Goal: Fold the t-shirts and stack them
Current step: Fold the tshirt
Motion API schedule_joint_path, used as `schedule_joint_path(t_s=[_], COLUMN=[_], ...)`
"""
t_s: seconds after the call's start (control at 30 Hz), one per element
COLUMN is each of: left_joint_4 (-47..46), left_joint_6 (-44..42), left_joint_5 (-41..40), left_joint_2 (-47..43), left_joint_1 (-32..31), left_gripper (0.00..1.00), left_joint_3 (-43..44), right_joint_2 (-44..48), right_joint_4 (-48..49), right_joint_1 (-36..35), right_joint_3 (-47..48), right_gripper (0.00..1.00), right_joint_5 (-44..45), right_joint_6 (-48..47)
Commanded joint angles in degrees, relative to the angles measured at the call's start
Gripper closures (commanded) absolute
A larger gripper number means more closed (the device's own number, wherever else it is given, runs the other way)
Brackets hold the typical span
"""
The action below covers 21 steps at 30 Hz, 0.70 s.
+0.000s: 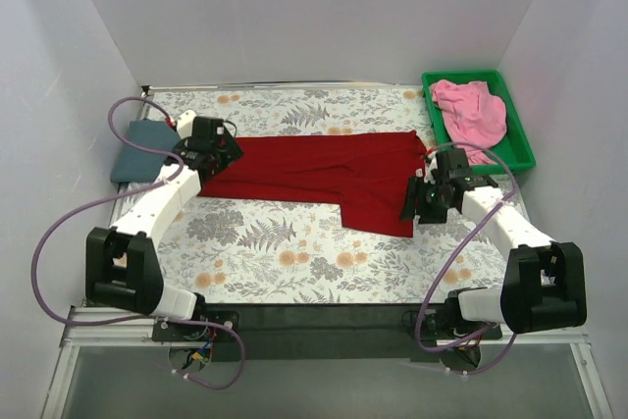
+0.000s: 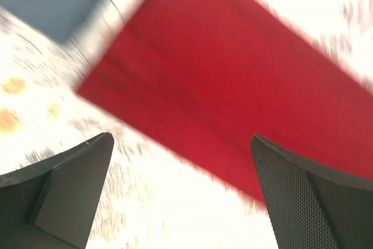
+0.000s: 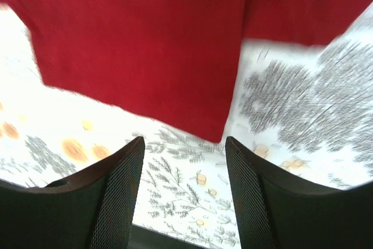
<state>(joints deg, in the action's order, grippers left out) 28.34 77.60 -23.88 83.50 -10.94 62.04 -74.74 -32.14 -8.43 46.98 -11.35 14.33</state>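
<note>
The dark red t-shirt (image 1: 334, 172) lies spread across the middle of the table, folded lengthwise, with a flap hanging toward the front right. It also shows in the left wrist view (image 2: 233, 80) and in the right wrist view (image 3: 145, 45). My left gripper (image 1: 203, 156) is open and empty at the shirt's left end. My right gripper (image 1: 420, 205) is open and empty just off the shirt's front right corner. The slate blue-grey t-shirt (image 1: 142, 151) lies folded at the table's left edge. The pink t-shirt (image 1: 469, 113) lies crumpled in the green bin (image 1: 520, 139).
The green bin stands at the back right corner. The table has a floral cloth (image 1: 294, 252). White walls close the back and sides. The table's dark front edge (image 1: 314, 321) runs between the arm bases.
</note>
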Motion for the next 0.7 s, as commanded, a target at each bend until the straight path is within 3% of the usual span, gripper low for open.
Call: schedule_joint_path(t_s=[0.0, 0.2, 0.4, 0.6, 0.63, 0.67], left_joint_4=[0.93, -1.96, -5.74, -9.87, -10.49, -11.28], left_joint_6=[-3.68, -4.39, -4.13, -5.97, -6.41, -6.76], left_joint_5=[5.67, 16.65, 20.89, 21.24, 20.98, 20.46], left_joint_2=[-5.71, -14.59, -16.09, -15.39, -15.13, -15.04], left_joint_1=[-4.35, -6.64, -7.34, -7.60, -7.69, -7.69], left_gripper=[0.02, 0.02, 0.03, 0.05, 0.06, 0.07], left_joint_3=[-5.78, -16.85, -22.57, -25.56, -26.09, -26.70], right_joint_2=[2.67, 2.14, -0.31, -4.01, -4.36, -4.54], right_joint_4=[5.06, 8.58, 12.01, 14.74, 14.91, 15.00], right_joint_1=[-1.77, -2.82, -3.26, -3.97, -4.05, -4.23], right_joint_3=[-5.84, -9.80, -11.65, -11.74, -11.39, -11.04], right_gripper=[0.46, 0.46, 0.50, 0.67, 0.73, 0.86], right_joint_5=[-1.04, 2.65, 2.22, 1.95, 1.78, 1.60], right_joint_6=[3.07, 5.44, 6.59, 7.38, 7.38, 7.47])
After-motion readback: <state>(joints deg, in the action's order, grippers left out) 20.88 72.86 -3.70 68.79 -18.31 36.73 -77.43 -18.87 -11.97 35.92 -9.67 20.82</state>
